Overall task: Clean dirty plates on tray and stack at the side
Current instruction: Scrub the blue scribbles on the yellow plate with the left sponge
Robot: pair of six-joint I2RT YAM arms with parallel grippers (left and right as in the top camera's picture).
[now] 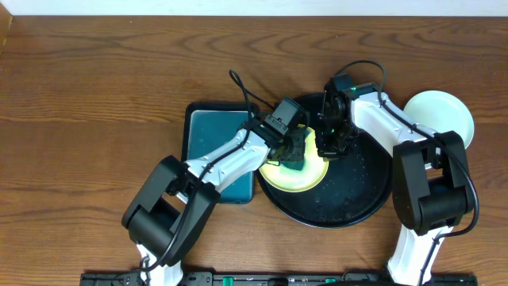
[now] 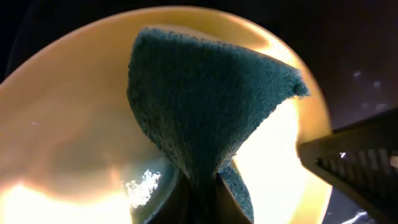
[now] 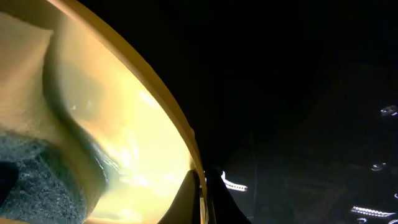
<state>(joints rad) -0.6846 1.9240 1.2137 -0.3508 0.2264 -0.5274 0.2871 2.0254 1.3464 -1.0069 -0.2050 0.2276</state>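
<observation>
One teal basin (image 1: 210,131) flanks the tray (image 1: 357,195); left tool (image 1: 295,153) clenches sponge (image 2: 205,106), right tool (image 1: 328,148) pinches yellow plate (image 1: 300,179).

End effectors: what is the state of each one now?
Left end effector: closed on the dark green sponge.
Right end effector: closed on the round yellow plate, at its rim.
</observation>
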